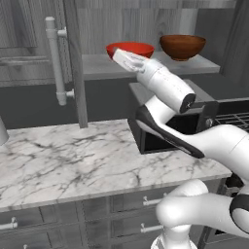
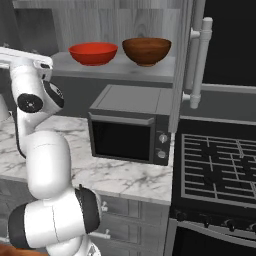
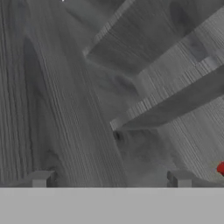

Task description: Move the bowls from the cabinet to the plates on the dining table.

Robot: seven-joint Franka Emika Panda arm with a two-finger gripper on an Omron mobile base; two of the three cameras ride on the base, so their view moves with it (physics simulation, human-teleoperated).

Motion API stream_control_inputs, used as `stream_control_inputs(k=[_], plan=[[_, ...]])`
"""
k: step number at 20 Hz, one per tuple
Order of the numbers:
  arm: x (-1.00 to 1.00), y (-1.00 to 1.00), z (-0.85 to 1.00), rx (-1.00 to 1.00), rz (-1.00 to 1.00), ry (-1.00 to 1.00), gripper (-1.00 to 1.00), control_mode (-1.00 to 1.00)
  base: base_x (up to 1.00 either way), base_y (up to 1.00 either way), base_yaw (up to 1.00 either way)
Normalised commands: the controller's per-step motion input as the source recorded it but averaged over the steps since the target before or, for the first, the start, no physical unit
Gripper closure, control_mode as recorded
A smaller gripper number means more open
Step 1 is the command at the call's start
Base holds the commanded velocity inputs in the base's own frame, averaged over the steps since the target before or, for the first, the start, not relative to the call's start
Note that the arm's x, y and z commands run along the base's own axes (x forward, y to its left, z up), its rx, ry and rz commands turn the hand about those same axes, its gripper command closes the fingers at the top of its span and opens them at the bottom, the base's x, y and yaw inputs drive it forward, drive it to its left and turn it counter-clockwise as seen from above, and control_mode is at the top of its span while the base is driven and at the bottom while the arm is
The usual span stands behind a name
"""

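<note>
Red bowl sits on the cabinet shelf just off to one side of your pincer, which is wide open and holds nothing.

Red bowl, brown bowl

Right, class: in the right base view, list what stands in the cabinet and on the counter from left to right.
Red bowl → brown bowl on the cabinet shelf; below them the microwave on the counter, then the stove.
</note>
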Motion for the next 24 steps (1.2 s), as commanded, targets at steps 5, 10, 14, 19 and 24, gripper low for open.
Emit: stream_control_inputs(k=[5, 10, 14, 19, 24], plan=[[-0.07, -0.31, 0.00, 0.05, -0.09, 0.25, -1.00, -1.00, 0.00, 0.00, 0.00], [-0.04, -0.26, 0.02, 0.08, -0.08, 0.22, -1.00, -1.00, 0.00, 0.00, 0.00], [0.01, -0.23, 0.03, 0.12, -0.03, 0.21, -1.00, -1.00, 0.00, 0.00, 0.00], [0.08, -0.21, 0.02, 0.12, -0.04, 0.17, -1.00, -1.00, 0.00, 0.00, 0.00], [0.21, -0.24, -0.04, 0.15, -0.03, 0.08, -1.00, -1.00, 0.00, 0.00, 0.00]])
